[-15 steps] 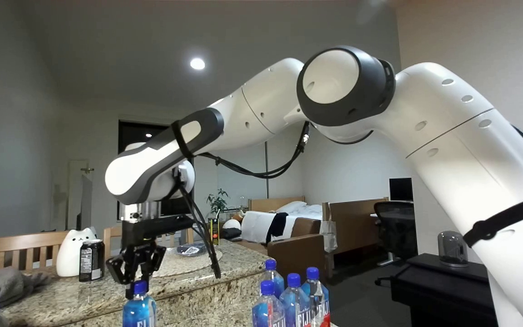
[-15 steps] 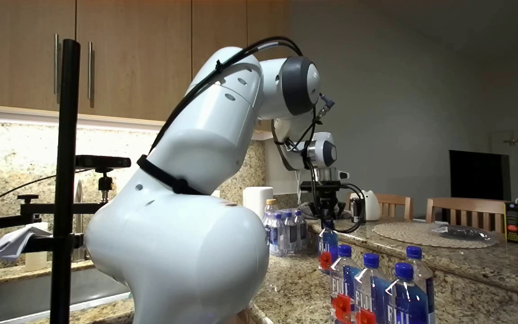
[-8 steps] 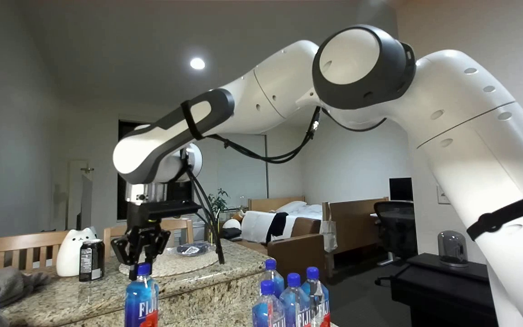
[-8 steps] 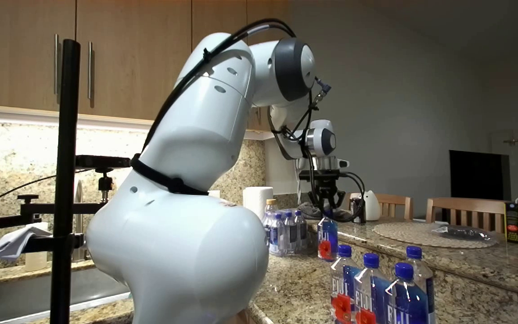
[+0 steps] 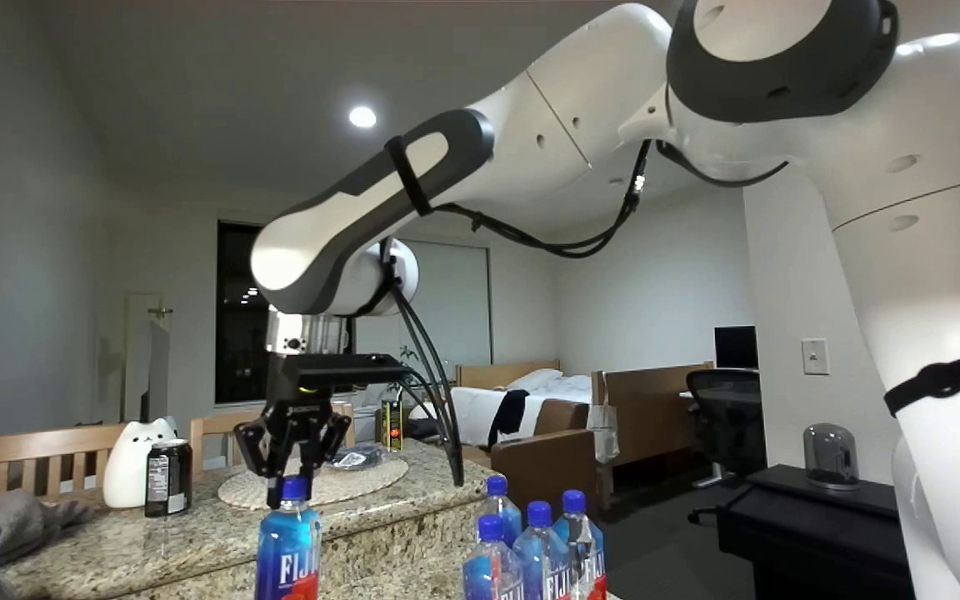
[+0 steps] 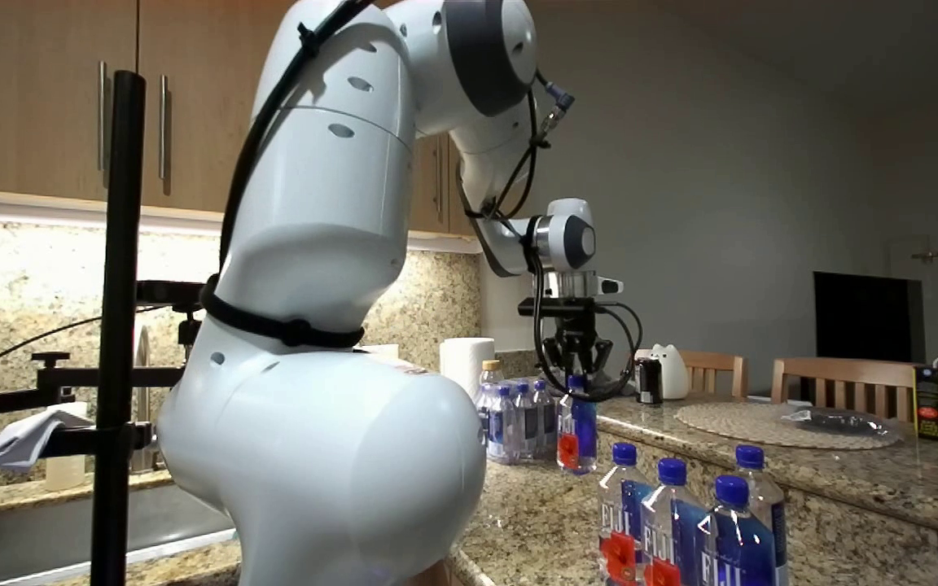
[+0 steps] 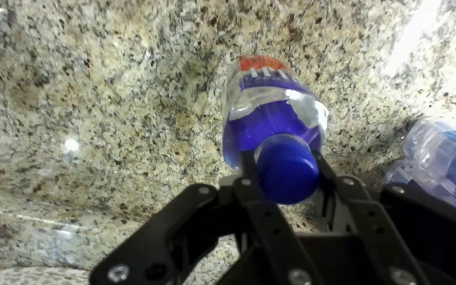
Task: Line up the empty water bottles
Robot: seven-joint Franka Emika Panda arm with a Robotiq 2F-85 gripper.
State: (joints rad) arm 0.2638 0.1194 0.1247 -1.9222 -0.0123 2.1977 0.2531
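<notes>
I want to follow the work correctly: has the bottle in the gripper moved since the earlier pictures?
Yes. In an exterior view, the held bottle has shifted right and up in the picture, farther from the unmoved black can.

Blue-capped clear bottle (image 6: 577,433), blue-and-red labelled, upright, gripped by its capped end, seemingly off the tabletop (image 6: 530,509); between four bunched standing bottles (image 6: 681,525) and a cluster of further bottles (image 6: 505,431)

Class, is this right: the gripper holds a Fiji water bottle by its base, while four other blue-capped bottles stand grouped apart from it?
Not the base: the wrist view shows the gripper holding the Fiji water bottle by its capped end. The rest is right: four other blue-capped bottles stand grouped apart from it.
</notes>
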